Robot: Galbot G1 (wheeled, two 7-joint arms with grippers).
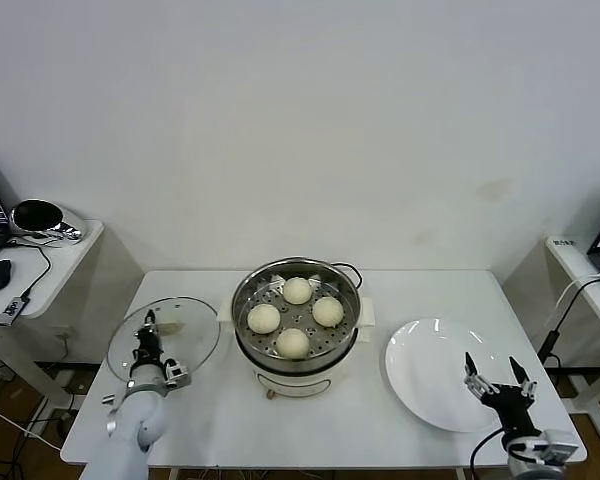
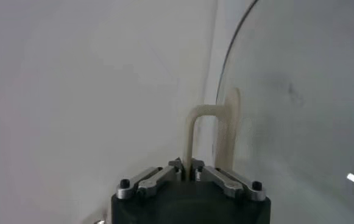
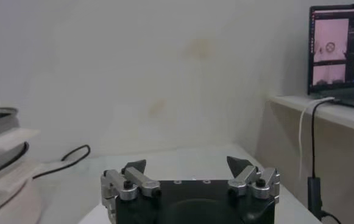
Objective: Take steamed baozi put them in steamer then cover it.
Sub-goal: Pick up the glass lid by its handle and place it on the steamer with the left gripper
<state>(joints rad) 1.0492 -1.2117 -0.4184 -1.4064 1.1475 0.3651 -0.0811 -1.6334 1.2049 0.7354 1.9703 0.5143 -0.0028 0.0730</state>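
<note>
All four steamed baozi (image 1: 296, 317) already sit inside the steamer (image 1: 246, 296) in the middle of the bench (image 1: 220, 420), so what remains for you is the cover. Your left hand (image 1: 147, 335) is at the glass lid (image 1: 195, 335), which is just to the left of the steamer and seems tilted rather than lying flat; in the left wrist view the fingers are closed tight on the thin cream handle loop (image 2: 196, 131) of the lid, with almost no gap between them. Your right hand (image 1: 498, 374) waits with its fingers spread wide and holding nothing, above the near edge of the white plate (image 1: 420, 370) on the right, well apart from the steamer; you can leave it there. To do this step well, I think you should lift the lid clear of the bench before you move it sideways, so that its rim does not scrape or knock the pot base. The grip is on a narrow loop, so the lid may swing or turn; move slowly and keep it level. Bring it over the centre of the steamer, lower it straight until the rim sits all around, and open the hand only when the lid rests evenly and no bun is pressed.
</note>
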